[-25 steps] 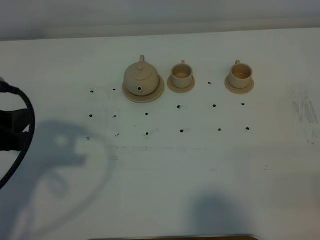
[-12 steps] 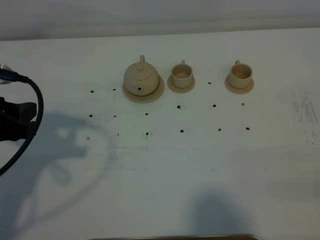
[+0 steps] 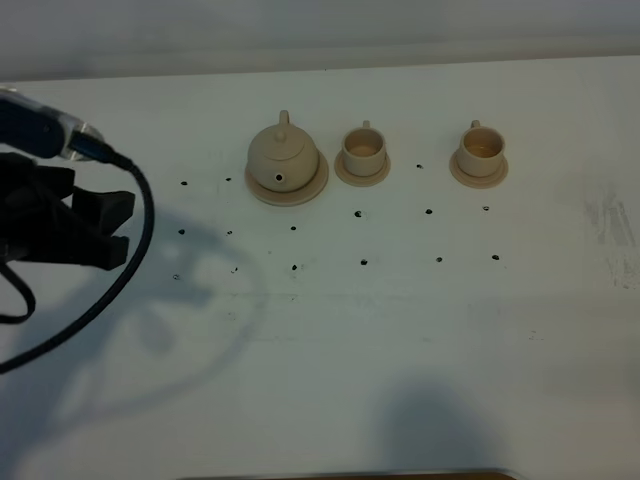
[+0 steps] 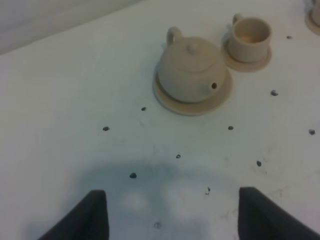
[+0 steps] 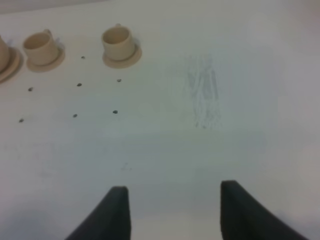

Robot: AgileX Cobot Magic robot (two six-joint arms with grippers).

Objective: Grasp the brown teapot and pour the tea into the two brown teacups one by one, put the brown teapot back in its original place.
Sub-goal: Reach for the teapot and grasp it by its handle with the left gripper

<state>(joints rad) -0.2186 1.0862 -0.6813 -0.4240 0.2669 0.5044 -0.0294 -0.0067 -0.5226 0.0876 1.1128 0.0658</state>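
**Teapot parked on its saucer, both grippers spread**

Overhead I only get my left gripper, well left of the squat beige teapot. The right gripper shows just on its wrist cam, teacups beyond.

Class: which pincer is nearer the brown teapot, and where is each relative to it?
Left. The left pincer is open, left of the brown teapot in the high view; the right pincer is farther off, on the teacups' side.
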